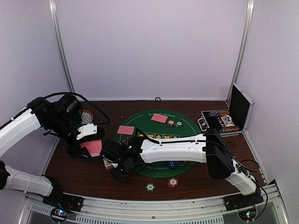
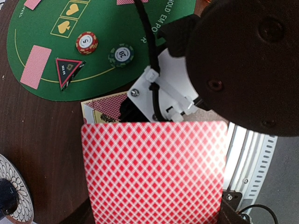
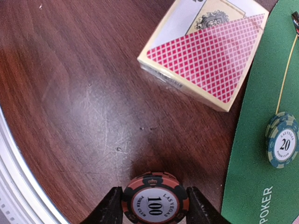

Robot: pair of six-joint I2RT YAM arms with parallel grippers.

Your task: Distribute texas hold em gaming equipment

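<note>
While the left gripper (image 1: 84, 148) is partly open around a pink-backed card (image 2: 154, 172), it holds that card above the dark wooden table (image 1: 70, 172), just off the left rim of the green felt mat (image 1: 187, 128). In the left wrist view the card's diamond-patterned back fills the lower frame. Whether it is one card or a thin stack cannot be determined.

The right arm reaches across the mat toward the left. The right gripper (image 3: 155, 207) stands partly open around an orange 100 chip (image 3: 155, 196), which lies flat on the bare wood left of the mat. Its fingers (image 3: 110, 210) sit against opposite sides of the chip's rim, one on each side.

A card box (image 3: 205, 51) lies on the table beyond this chip, beside the mat's edge. A teal 20 chip (image 3: 282, 145) rests on the mat near its yellow border line, with a triangular marker (image 2: 67, 71) close by on the felt.

A far card (image 1: 159, 118) and a left card (image 1: 125, 129) lie face down on the mat. Two chips sit beside the far card: a red chip (image 1: 171, 123) and a pale chip (image 1: 179, 124). A green front chip (image 1: 149, 187) and an orange front chip (image 1: 173, 182) lie on the table between the mat and the arm bases. The metal case (image 1: 224, 121) stands open at the far right, its lid upright.
</note>
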